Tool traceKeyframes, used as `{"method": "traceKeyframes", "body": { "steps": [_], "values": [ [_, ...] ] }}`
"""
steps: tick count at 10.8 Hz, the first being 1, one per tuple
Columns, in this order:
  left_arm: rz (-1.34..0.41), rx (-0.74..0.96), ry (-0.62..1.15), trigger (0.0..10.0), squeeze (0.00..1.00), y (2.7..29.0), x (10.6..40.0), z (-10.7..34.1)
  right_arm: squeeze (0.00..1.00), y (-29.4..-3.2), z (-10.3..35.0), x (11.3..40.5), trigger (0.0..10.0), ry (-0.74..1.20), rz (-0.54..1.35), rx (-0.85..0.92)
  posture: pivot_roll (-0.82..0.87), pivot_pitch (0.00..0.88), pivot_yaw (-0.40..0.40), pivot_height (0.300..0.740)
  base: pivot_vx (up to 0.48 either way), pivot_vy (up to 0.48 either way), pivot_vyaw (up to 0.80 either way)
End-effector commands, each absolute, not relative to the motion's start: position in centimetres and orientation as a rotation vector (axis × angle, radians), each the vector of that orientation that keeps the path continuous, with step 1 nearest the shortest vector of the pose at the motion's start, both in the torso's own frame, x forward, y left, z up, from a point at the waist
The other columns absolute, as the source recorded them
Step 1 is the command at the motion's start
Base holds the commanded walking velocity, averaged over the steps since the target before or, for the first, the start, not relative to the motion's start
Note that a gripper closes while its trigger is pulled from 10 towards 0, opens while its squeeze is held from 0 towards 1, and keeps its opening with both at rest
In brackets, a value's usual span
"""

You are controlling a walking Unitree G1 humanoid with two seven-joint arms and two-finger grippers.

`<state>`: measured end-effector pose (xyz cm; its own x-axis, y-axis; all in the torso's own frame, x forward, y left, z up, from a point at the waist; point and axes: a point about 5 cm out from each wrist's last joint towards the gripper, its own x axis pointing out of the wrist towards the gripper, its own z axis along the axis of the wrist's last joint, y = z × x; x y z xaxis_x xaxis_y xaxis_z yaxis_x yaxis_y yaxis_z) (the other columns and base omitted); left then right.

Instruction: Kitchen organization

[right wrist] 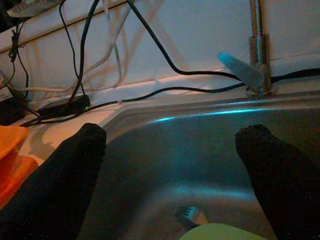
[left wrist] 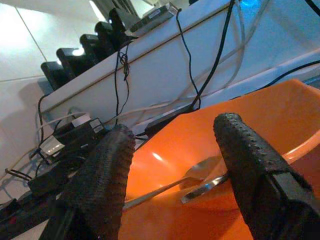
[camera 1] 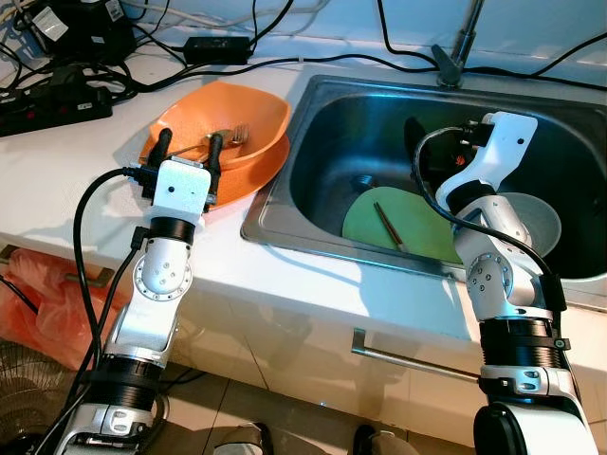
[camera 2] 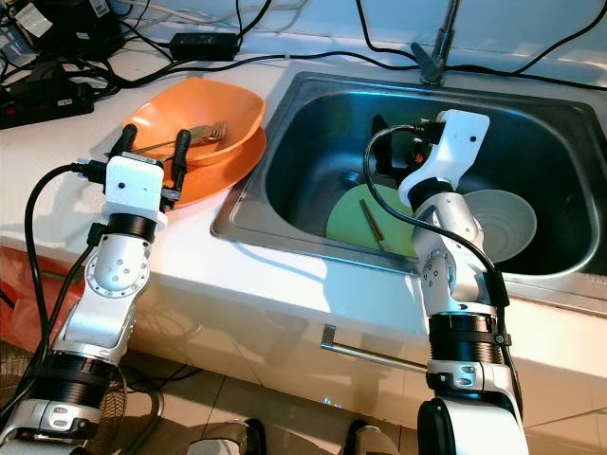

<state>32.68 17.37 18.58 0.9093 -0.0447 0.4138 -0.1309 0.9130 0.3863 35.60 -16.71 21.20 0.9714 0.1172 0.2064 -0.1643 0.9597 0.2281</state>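
Left gripper point(camera 1: 190, 145): fingers point(left wrist: 107, 175) spread wide, holding nothing; poised at the near rim of the orange bowl, tips pointing over it.
Right gripper point(right wrist: 170, 165): fingers point(right wrist: 62, 175) spread wide, holding nothing; held over the sink, above counter height, pointing toward the back wall and the tap.
Orange bowl point(camera 1: 237, 109): on the white counter just left of the sink, nested in an orange plate point(camera 1: 256, 171) beneath it.
Cutlery in bowl: a fork point(camera 1: 235, 135) and a spoon point(left wrist: 200, 172) lying inside, handles toward the left gripper.
Sink point(camera 1: 332, 123): stainless steel, set into the counter; drain near the middle.
Green plate point(camera 1: 379, 223): flat on the sink floor, near the front wall, partly behind the right arm.
Chopsticks point(camera 1: 389, 227): lying across the green plate.
White bowl point(camera 1: 536, 223): upright in the sink, just right of the green plate, partly hidden by the right arm.
Second fork point(right wrist: 190, 216): on the sink floor at the far edge of the green plate.
Tap point(camera 1: 460, 43): behind the sink, lever turned left.
Counter point(camera 1: 57, 180): white; black cables, a power strip point(camera 1: 52, 104) and an adapter point(camera 1: 216, 47) along the back.
Below: a cupboard handle point(camera 1: 408, 362) on the cabinet front; an orange plastic bag point(camera 1: 38, 303) at lower left.
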Motion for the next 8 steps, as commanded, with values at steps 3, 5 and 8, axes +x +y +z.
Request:
{"method": "traceKeyframes", "body": {
  "steps": [3,5,8],
  "values": [
    [0.062,0.427,-0.449,0.0,0.00,17.72,32.98,18.82,0.00,-16.99,22.00,35.62,10.0,-0.214,0.132,0.248,0.05,0.130,0.055,0.740,0.000,0.000,0.00],
    [0.059,0.428,-0.450,0.0,0.00,17.70,33.05,18.79,0.00,-17.04,22.05,35.59,10.0,-0.216,0.130,0.248,0.05,0.130,0.056,0.740,0.000,0.000,0.00],
    [0.055,0.427,-0.456,0.0,0.00,17.67,33.18,18.79,0.00,-17.11,22.14,35.61,10.0,-0.219,0.126,0.252,0.05,0.130,0.055,0.740,0.000,0.000,0.00]
  ]
}}
